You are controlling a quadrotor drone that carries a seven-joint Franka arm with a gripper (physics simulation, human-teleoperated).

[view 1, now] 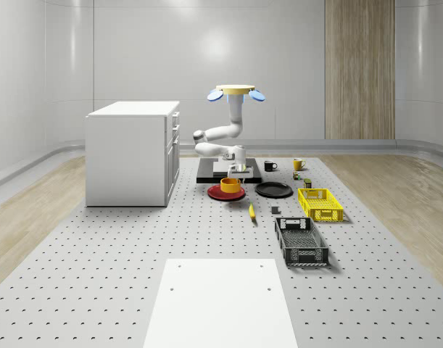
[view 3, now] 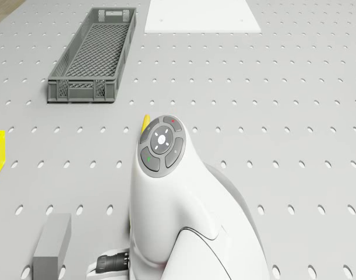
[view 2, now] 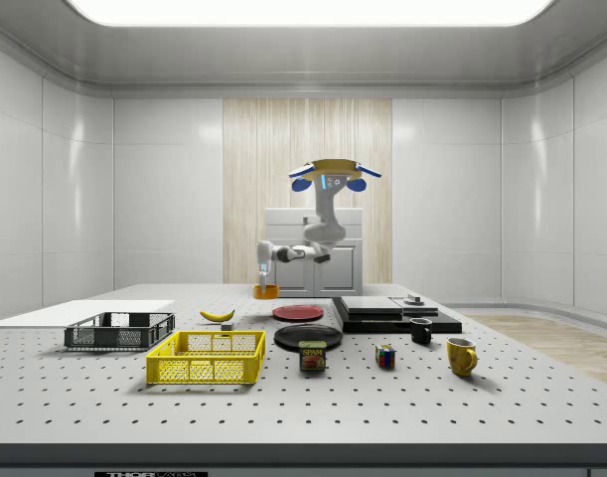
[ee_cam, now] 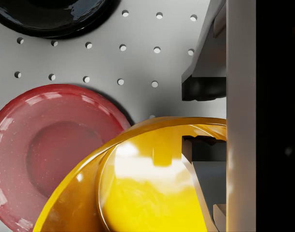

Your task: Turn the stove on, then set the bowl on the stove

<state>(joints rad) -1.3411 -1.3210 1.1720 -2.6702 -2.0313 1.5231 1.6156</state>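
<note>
The big gray table (view 1: pixel 98 275) with little holes holds everything. The white cabinet (view 1: pixel 134 152) stands beside the stove (view 1: pixel 206 176), which is flat and black. The drone (view 1: pixel 236 93) hovers high over the stove, near the stove's front edge, and its white arm (view 1: pixel 221 134) bends down in front of the stove. The red plate (view 1: pixel 215 193) lies just in front of the stove, and the black plate (view 1: pixel 273 190) lies next to it, also near the stove's front. The orange bowl (view 1: pixel 230 185) is just in front of the stove, over the edge of the red plate. In the side view it looks like it hangs a little above the table. The claw (ee_cam: pixel 203 118) is closed narrow on the bowl's rim. One finger (ee_cam: pixel 200 89) is outside the wall and the other is inside. I cannot tell if the stove is on. The bowl looks hard, shiny and smooth, so I think it is light but slippery. Held by one spot on the rim, it could tip or slide out. The rim is the best place to grab, with a firm pinch, and slow moves would keep it level on the way to the stove.
</note>
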